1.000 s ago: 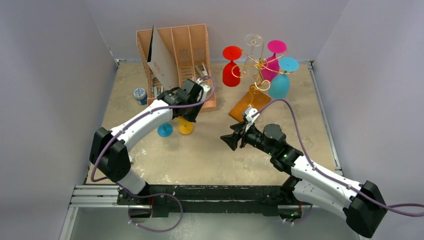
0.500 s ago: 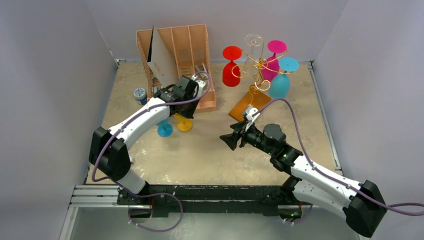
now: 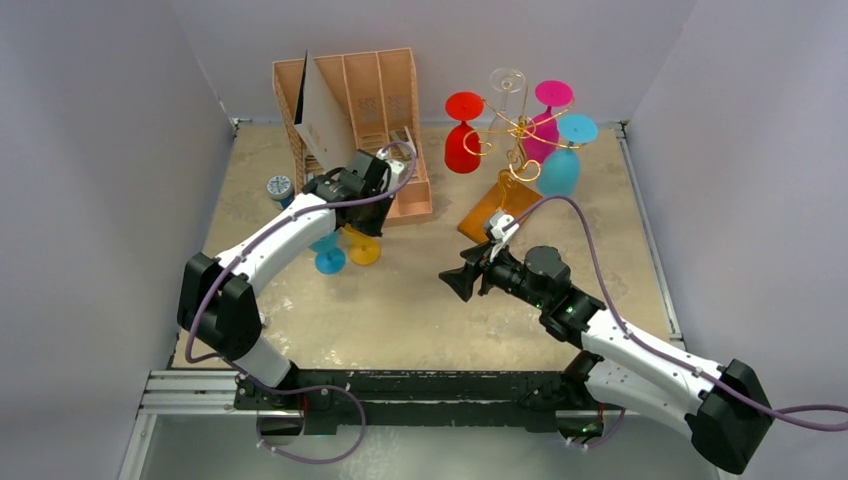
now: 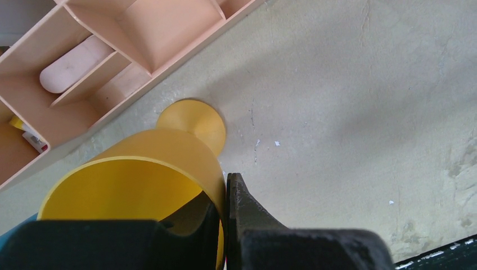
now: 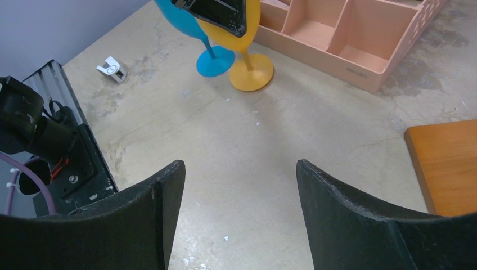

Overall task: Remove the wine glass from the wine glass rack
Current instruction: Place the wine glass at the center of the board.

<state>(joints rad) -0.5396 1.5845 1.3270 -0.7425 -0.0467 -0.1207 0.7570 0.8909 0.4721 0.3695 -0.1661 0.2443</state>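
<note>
Left end effector (image 4: 226, 222) is clenched on the rim of the opaque yellow wine glass (image 4: 169, 163), with one finger inside the bowl and one outside, pinching the wall between them. This glass is off the rack. In the top view it sits left of centre, just in front of the organiser, and its round foot looks to be down on the bench.

Right end effector (image 5: 240, 169) is released. Its jaws are wide apart with nothing between them. In the top view it hangs near mid-frame, above bare bench and well apart from both glasses there.

- Mottled beige bench (image 3: 420, 320) fills the floor of the enclosure.
- Pink-tan slotted file organiser (image 3: 385, 100) stands upper left, with a pale flat sheet (image 3: 325, 110) leaning in one slot.
- Wine glass rack (image 3: 515, 128) stands upper right of centre: curly gold wire on a flat orange-brown wooden base.
- Hanging on it foot-up are a red wine glass (image 3: 460, 148), a magenta wine glass (image 3: 540, 135) and a cyan wine glass (image 3: 560, 172).
- A clear wine glass (image 3: 508, 82) sits at the top of the rack; its pose is hard to read.
- Blue wine glass (image 3: 329, 258) stands on the bench just beside the yellow one, feet almost touching.
- Small blue jar with pale lid (image 3: 279, 187) is at the organiser's left end.
- Small white clip (image 5: 111, 68) lies on the bench, upper left of the right wrist view.
</note>
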